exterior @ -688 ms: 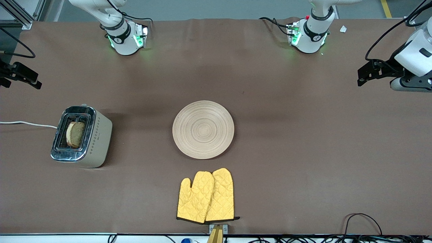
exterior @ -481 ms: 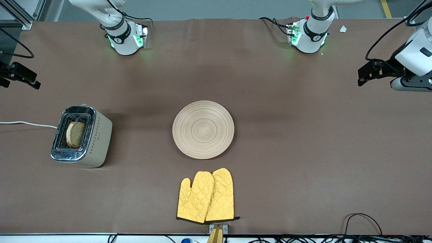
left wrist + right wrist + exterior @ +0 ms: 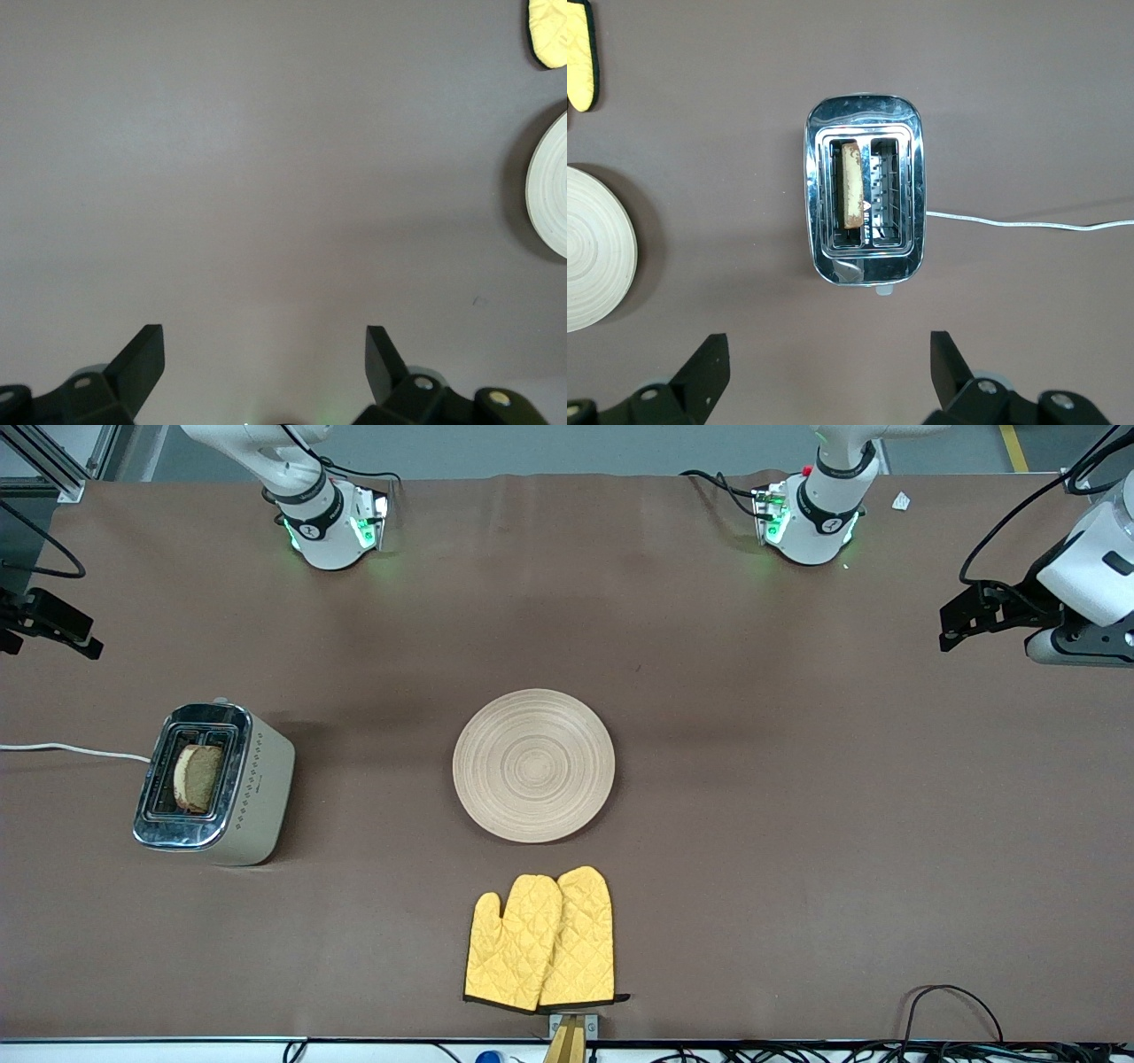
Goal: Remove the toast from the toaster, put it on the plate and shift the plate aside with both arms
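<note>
Two grippers hang in the air at the ends of the table, and we see both with their fingers spread and nothing between them. The left gripper (image 3: 952,624) hovers over bare brown cloth at the left arm's end of the table; in its wrist view the fingers (image 3: 142,354) stand wide apart above plain table (image 3: 266,177), with only an edge of the plate (image 3: 551,199) and a corner of a mitt (image 3: 549,31) showing. The right gripper (image 3: 84,645) hovers at the right arm's end, and its wrist view looks straight down on the toaster (image 3: 865,190) between its parted fingers (image 3: 709,359).

We find the toast (image 3: 197,777) standing upright in one slot of the toaster (image 3: 217,784), its top poking above the chrome rim; from above it shows as a thin edge (image 3: 852,186) in one slot, with the other slot empty. A white cord (image 3: 71,750) runs from the toaster toward the table's edge.

The plate (image 3: 533,765) lies flat near the middle of the table (image 3: 797,824), well apart from the toaster and with nothing on it. Two yellow mitts (image 3: 542,941) lie overlapped, nearer to the front camera than the plate and close to it without touching.
</note>
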